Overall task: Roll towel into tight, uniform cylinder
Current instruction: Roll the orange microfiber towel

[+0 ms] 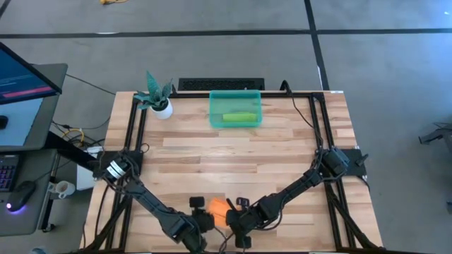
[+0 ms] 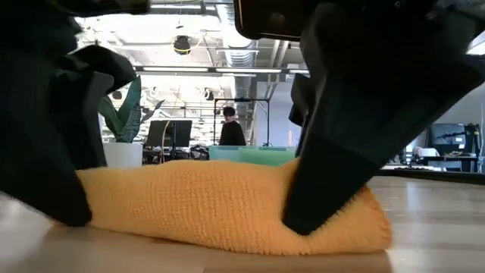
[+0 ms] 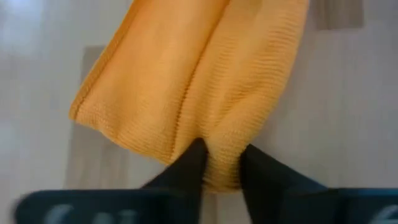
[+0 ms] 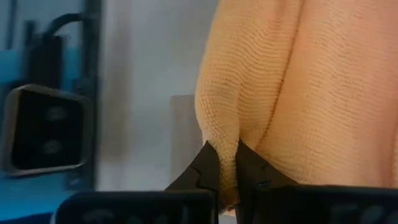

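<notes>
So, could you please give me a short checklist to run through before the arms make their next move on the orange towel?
1. Left gripper pinching the orange knitted towel: ok, cloth sits between its fingers.
2. Right gripper pinching the towel's edge: ok, a thin fold is clamped.
3. Towel rolled into a uniform cylinder: not ok, the low view shows a flattish bundle, thicker at one end.
4. Towel resting on the wooden table: ok.
5. Teal plastic bin and small potted plant clear of the work: ok, both stand at the far edge.
6. Roll tightness inside: cannot tell.
</notes>
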Robot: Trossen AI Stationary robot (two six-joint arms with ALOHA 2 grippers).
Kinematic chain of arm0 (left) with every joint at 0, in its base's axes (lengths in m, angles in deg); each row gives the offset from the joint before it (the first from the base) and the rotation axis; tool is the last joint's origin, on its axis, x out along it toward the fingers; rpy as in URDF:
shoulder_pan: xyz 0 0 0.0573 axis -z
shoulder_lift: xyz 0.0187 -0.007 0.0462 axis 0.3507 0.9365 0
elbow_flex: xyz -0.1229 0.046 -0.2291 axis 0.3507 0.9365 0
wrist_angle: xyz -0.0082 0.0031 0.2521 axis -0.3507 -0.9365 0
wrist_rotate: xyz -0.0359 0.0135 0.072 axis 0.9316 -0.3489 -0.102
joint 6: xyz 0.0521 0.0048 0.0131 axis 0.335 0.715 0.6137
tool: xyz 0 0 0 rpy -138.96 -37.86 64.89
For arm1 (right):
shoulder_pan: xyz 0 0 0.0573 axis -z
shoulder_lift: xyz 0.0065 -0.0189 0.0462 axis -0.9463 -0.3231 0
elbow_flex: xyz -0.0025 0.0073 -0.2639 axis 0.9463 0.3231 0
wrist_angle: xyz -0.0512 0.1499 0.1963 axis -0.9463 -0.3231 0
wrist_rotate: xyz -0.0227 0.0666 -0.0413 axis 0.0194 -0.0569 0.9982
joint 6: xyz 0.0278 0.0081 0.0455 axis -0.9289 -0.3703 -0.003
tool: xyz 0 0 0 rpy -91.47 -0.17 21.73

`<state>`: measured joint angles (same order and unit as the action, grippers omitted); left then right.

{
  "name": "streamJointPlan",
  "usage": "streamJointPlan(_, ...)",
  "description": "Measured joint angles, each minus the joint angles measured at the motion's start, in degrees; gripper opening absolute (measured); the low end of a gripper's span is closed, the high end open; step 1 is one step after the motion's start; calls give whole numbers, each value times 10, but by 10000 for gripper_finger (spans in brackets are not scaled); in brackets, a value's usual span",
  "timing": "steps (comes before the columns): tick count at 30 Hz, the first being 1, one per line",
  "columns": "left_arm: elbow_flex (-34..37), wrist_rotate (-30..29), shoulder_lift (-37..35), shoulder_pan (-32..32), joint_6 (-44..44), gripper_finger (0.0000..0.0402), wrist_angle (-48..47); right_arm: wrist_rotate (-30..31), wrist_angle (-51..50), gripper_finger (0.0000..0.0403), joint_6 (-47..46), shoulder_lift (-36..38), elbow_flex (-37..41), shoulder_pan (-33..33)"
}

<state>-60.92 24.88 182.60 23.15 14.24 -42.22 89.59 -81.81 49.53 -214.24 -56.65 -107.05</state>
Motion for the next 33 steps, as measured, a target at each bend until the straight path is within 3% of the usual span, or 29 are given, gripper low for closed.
streamJointPlan(2, -6, 50, -7, 0, -28, 36, 4, -18, 7, 31, 0, 0, 0, -4)
streamJointPlan(4, -11, 94, -16, 4, -62, 15, 14, -35, 24, 34, 0, -2, 0, -9)
streamJointPlan(12, -12, 249, -40, 4, -186, 23, 87, -88, 96, 30, -28, -7, 1, -25)
streamJointPlan(24, -12, 316, -40, -17, -237, 21, 110, -281, 108, 30, -99, -9, 3, 40)
streamJointPlan(33, -12, 310, -41, -21, -235, 22, 106, -349, 96, 29, -214, -9, 14, 95)
